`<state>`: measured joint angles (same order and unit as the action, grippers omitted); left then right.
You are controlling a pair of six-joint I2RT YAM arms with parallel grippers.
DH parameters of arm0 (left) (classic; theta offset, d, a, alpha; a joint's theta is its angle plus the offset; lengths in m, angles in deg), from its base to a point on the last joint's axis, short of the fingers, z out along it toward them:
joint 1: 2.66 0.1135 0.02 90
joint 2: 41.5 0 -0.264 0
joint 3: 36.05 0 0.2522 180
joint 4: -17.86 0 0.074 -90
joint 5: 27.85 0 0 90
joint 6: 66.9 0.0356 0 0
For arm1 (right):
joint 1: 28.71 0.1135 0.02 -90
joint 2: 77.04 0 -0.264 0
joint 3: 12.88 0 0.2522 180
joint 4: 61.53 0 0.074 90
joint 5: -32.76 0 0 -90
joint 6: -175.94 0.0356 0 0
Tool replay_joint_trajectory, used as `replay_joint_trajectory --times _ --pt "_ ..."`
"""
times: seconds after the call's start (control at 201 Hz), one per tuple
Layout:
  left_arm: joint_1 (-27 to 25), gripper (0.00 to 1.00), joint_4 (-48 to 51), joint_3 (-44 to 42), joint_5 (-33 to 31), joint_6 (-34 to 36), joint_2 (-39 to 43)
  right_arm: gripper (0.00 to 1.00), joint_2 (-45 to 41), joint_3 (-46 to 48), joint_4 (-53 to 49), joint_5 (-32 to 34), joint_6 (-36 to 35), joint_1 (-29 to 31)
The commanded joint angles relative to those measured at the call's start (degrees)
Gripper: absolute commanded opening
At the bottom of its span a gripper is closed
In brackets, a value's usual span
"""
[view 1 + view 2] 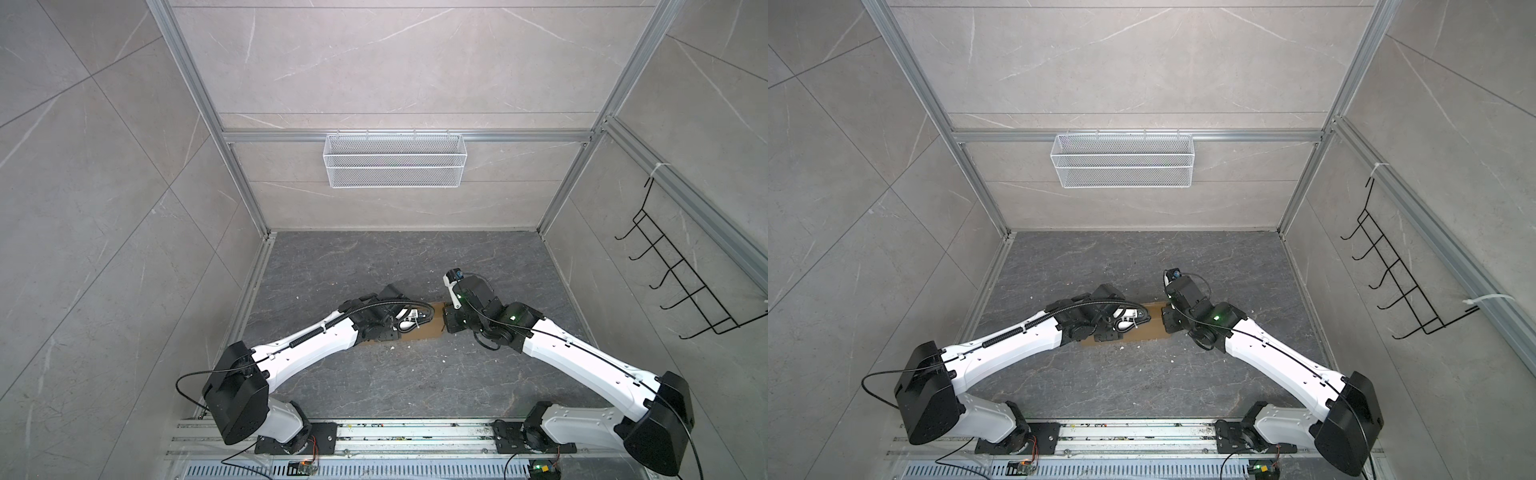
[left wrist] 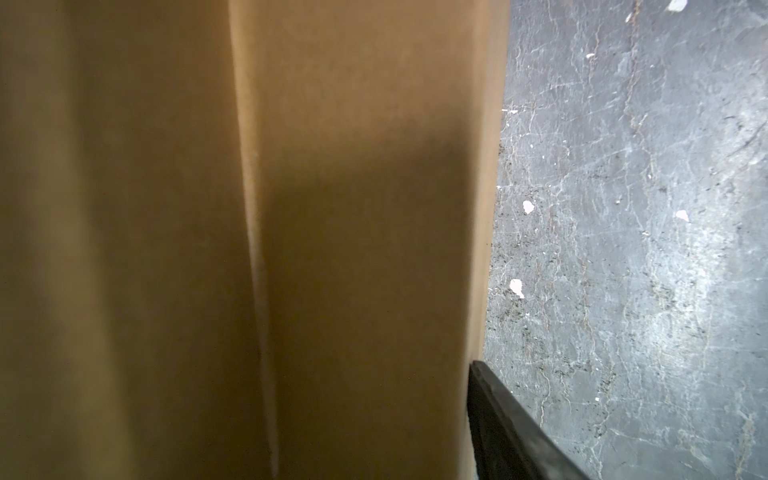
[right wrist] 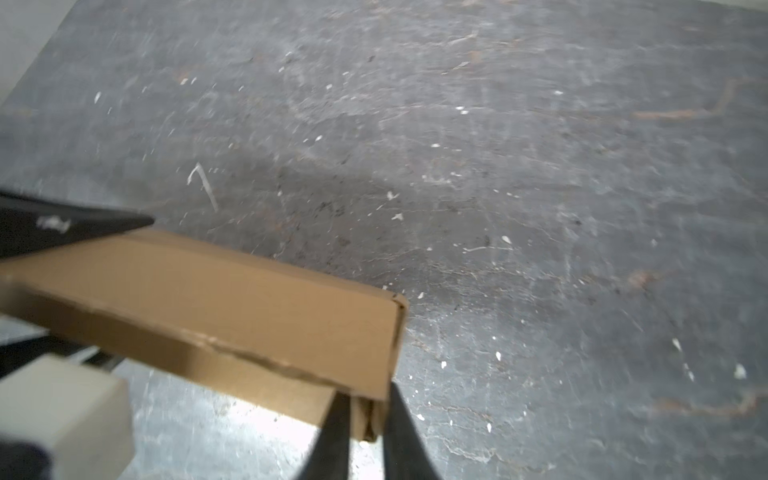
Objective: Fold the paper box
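The paper box (image 1: 434,324) is brown cardboard lying on the dark floor between my two arms, mostly hidden under them in both top views (image 1: 1152,322). My left gripper (image 1: 384,332) sits low over its left part. In the left wrist view cardboard (image 2: 332,208) fills most of the frame. One black finger (image 2: 498,419) lies against the cardboard's edge and the other is hidden. My right gripper (image 3: 366,399) is at the box's right end (image 3: 249,299). Its two fingers flank a cardboard corner tab, and cardboard fills the gap between them.
A white wire mesh basket (image 1: 395,160) hangs on the back wall. A black wire hook rack (image 1: 681,282) is on the right wall. Aluminium rails edge the dark stone floor (image 1: 374,257), which is scattered with small white crumbs.
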<state>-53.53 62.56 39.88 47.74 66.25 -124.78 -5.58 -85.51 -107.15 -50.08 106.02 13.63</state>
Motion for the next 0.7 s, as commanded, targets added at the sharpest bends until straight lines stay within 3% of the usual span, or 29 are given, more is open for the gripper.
replay_joint_trajectory --times 0.0,0.169,0.254,0.358,0.508,0.692 --pt "-0.2 0.64 1.3 -2.6 1.8 0.8 -1.8 0.36 -0.9 -1.0 -1.1 -14.5 1.1 -1.7" --pt "-0.2 0.64 1.4 -2.7 1.8 1.1 -1.8 0.50 -3.5 -0.6 -0.9 -38.3 7.8 -14.5" --pt "-0.2 0.64 1.4 -2.6 1.6 1.0 -1.7 0.54 -2.9 -0.3 -0.2 -45.8 14.3 -20.4" --pt "-0.2 0.64 1.5 -2.4 1.7 1.0 -1.7 0.56 0.8 -0.4 -2.1 -49.8 21.5 -23.1" --pt "-0.2 0.64 1.6 -2.2 1.7 1.0 -2.1 0.57 2.5 2.6 5.9 -50.1 33.0 -23.2" --pt "-0.3 0.64 1.6 -1.8 1.7 1.1 -2.2 0.58 4.4 3.7 8.1 -49.5 37.5 -23.1"
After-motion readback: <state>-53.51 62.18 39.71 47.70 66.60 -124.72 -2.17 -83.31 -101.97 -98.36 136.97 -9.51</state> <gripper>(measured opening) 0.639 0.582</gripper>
